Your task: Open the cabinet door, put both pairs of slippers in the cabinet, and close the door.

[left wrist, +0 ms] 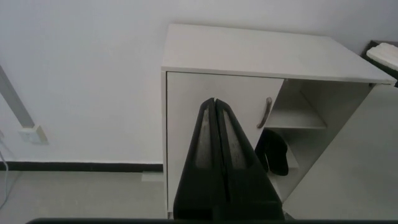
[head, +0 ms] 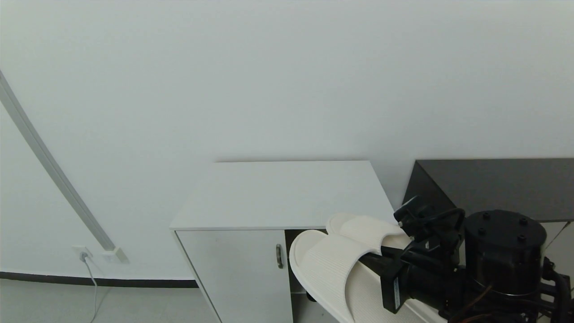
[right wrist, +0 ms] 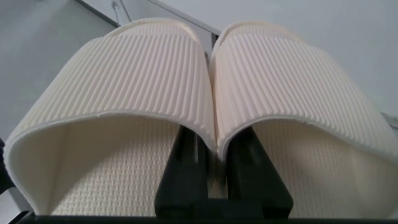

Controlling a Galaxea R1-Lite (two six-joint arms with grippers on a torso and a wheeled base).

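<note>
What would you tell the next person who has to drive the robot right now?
Left gripper: fingers shut, holding nothing, pointed at the cabinet.
Right gripper: shut on the white slippers, pinching their inner sides together, held up in front of the cabinet.
Done: the cabinet's right compartment is open. A dark thing, probably the other pair, lies low inside it. The left door is closed.
Left to do: put the white slippers inside, let go, pull the arm out, close the door.
</note>
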